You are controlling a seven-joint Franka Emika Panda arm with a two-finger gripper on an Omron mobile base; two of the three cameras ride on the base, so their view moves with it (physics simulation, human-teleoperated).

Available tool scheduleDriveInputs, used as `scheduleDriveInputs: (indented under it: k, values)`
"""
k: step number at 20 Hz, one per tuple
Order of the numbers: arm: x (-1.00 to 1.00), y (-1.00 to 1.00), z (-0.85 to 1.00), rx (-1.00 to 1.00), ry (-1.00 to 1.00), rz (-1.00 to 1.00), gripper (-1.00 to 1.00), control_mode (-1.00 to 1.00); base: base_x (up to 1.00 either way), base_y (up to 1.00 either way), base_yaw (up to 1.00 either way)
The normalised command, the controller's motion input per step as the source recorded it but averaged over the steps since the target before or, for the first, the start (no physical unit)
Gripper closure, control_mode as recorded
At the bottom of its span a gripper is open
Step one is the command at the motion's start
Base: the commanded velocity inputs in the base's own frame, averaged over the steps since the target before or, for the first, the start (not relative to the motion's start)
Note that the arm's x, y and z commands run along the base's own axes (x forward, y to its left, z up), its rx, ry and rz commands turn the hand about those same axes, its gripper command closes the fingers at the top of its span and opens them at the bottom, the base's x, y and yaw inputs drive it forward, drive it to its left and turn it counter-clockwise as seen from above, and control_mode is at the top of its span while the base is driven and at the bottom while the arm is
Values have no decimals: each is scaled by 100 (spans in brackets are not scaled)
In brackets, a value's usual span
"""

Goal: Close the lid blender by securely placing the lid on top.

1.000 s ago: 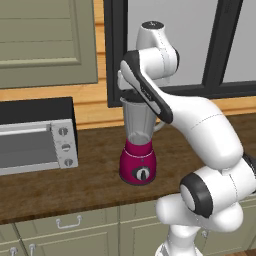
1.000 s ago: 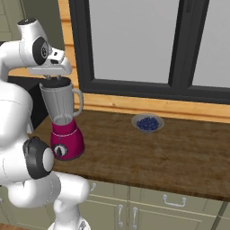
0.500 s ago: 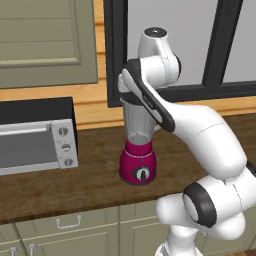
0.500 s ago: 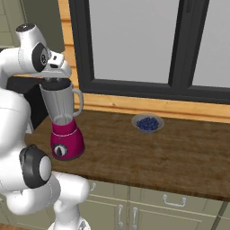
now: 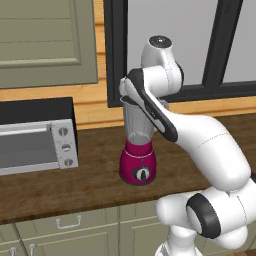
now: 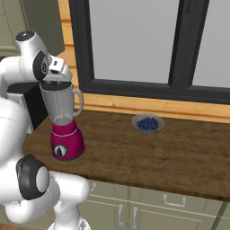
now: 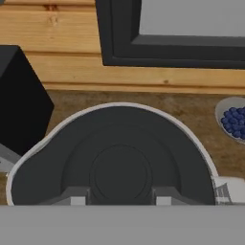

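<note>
Blender (image 5: 137, 160) stands on the wooden bench (image 5: 60, 182), its magenta base and black dial facing forward and its clear grey jar (image 6: 57, 104) rising upright, handle toward the window side in the right base view. The gripper (image 6: 56, 80) sits right over the jar's mouth, the arm's wrist bent down from above so that the hand hangs directly on top of the rim. In the hand view the lid (image 7: 119, 162) appears as a dark round disc with a raised centre, seated inside the jar's pale rim, and the gripper's two finger tips (image 7: 76, 196) stand close in at either side of that raised centre; the jaws are well apart, and whether they press on the lid's knob or just rest beside it cannot be told from here. To the blender's left in the left base view stands a toaster oven (image 5: 35, 137), silver-fronted with three knobs, well apart from the jar. On the far side, near the window sill, a shallow grey dish (image 6: 148, 122) holds blue berries. Cabinet doors (image 6: 170, 209) with metal handles run under the bench.
</note>
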Motion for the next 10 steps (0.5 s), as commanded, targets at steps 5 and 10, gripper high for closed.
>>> scheduleDriveInputs:
  k: [5,10]
  values:
    - [1,0,-38,0,0,0,-100,-100,0,0,0]
    - [-14,-3,-22,-1,3,0,-100,-100,0,0,0]
